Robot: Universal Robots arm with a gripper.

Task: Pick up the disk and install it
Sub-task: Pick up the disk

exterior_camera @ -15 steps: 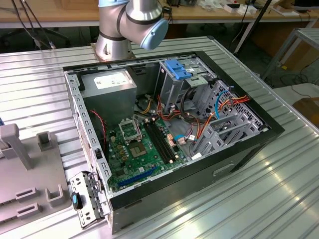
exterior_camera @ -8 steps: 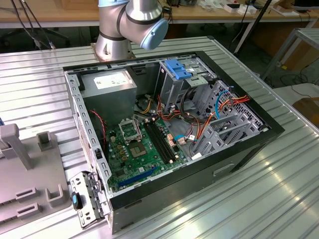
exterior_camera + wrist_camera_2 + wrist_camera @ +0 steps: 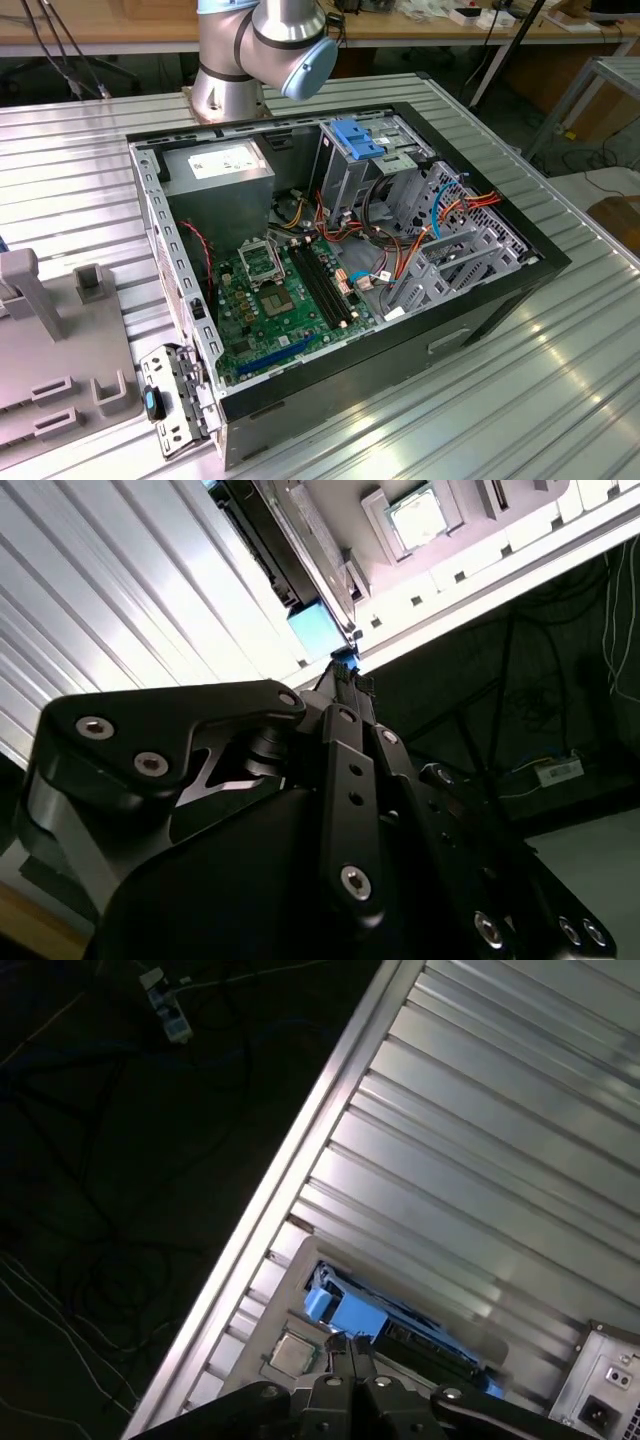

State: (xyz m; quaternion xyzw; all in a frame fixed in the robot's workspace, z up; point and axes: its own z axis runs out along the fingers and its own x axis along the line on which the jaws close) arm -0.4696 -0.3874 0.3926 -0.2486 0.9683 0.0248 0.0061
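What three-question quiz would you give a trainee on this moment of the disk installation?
1. True or false: the disk already lies on the green motherboard.
2. In the first wrist view, which thing is the gripper nearest to? A: the power supply. B: the disk. C: the motherboard.
3. In the exterior view, what colour is the bracket on top of the drive cage?

Key: 1 false; 2 B; 3 blue.
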